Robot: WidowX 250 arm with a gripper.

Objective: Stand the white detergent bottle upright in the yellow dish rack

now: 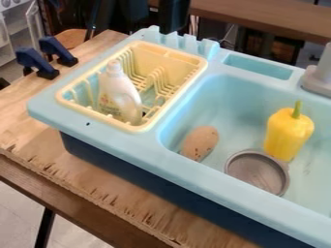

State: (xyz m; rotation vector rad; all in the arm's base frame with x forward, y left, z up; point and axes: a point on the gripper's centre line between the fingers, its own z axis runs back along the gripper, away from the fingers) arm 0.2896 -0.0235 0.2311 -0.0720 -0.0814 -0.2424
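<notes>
"Camera view first: where do we find the gripper [173, 17]?"

"We see what looks like a dark part of it at the top edge, beyond the yellow rack [161, 58]. We cannot tell whether it is wide or narrow, or whether it holds anything."

"And what do we have nearest to it?"

"We have the rack itself, set into the left part of the light blue sink [194, 170]. Inside the rack we see a white bottle [119, 92], cap up and leaning a little. Just beyond the rack, we make out some blue pegs [188, 42] along the sink's back edge."

"What do we find to the right of the rack?"

"We find the basin [233, 97]. In it, nearest the rack, lies a light brown potato [200, 140] with dark spots. Farther right of the rack we see a grey round pan [257, 173], and past that a yellow pepper [288, 133], its green stem up. We cannot tell whether pan and pepper touch. Well to the right of the rack we also see part of a grey tap [320, 80]."

"And to the left of the rack?"

"We see two dark blue clamps [36, 63] on the wooden counter [26, 126], which runs under the sink."
</notes>
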